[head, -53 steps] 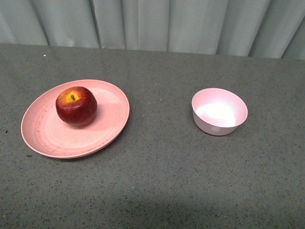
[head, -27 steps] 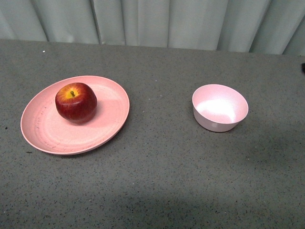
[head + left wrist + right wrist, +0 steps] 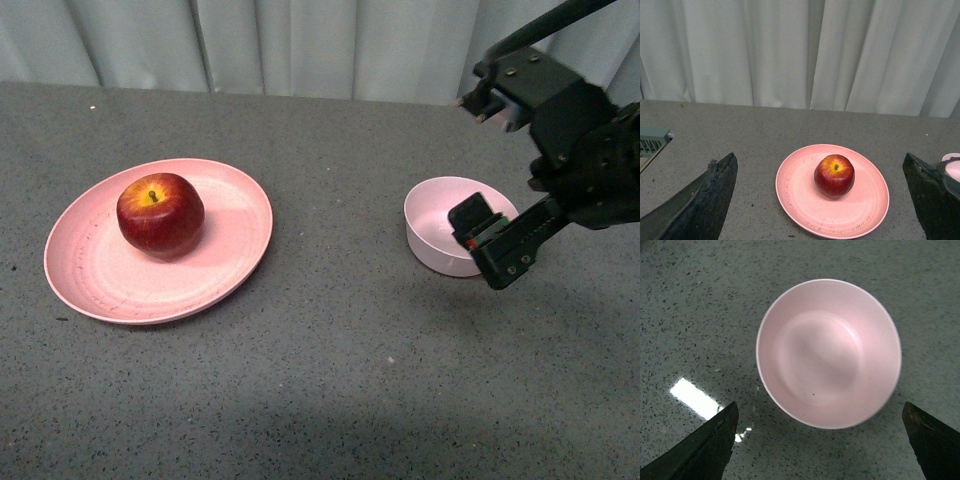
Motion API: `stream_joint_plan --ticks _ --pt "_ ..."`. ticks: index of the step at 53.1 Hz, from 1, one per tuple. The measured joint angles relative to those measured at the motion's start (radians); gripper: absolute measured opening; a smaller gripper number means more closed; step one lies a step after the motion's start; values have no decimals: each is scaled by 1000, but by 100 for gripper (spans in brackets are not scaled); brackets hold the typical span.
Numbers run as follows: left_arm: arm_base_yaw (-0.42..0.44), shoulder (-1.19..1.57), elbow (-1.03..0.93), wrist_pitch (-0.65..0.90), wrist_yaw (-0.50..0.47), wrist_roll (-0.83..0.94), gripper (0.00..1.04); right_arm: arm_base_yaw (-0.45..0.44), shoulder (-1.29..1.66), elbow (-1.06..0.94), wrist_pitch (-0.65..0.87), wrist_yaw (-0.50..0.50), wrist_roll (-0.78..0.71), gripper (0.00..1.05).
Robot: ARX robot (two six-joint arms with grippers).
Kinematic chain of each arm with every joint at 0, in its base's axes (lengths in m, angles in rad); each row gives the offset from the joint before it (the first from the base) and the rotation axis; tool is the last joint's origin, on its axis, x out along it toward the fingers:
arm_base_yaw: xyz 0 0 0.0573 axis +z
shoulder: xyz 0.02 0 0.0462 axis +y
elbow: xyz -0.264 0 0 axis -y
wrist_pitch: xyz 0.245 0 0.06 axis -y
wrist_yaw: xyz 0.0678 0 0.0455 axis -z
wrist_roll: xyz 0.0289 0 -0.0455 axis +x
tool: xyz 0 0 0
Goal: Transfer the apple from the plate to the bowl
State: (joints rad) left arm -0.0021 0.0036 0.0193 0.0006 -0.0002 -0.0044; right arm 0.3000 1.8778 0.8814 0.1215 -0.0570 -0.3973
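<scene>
while the front view shows the right gripper point(image 3: 487, 245) at the rim of the bowl point(image 3: 435, 245), its wrist view shows wide, empty jaws framing the bowl. only the left wrist view shows the left gripper point(image 3: 819, 165), agape and empty, with the apple point(image 3: 834, 176) on the plate point(image 3: 800, 200) ahead.

The right arm point(image 3: 585, 140), absent from the front view half a second before, had come in from the right and hung above the table point(image 3: 330, 380) by the bowl point(image 3: 437, 225). One dark finger point(image 3: 500, 250) of the right gripper point(image 3: 819, 406) had come to cover the bowl's near right rim in that view. The gripper arrived with its jaws wide apart, the bowl lying between them in the right wrist view.
</scene>
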Motion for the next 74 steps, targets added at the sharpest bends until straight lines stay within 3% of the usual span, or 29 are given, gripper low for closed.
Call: stream_joint_plan --ticks 32,43,63,74 --pt "0 0 0 0 0 0 98 92 283 246 -123 38 8 95" --pt "0 0 0 0 0 0 98 92 309 278 -149 76 10 54" --pt "0 0 0 0 0 0 98 85 315 281 -143 85 -2 2" --pt "0 0 0 0 0 0 98 79 314 281 -134 87 -25 1"
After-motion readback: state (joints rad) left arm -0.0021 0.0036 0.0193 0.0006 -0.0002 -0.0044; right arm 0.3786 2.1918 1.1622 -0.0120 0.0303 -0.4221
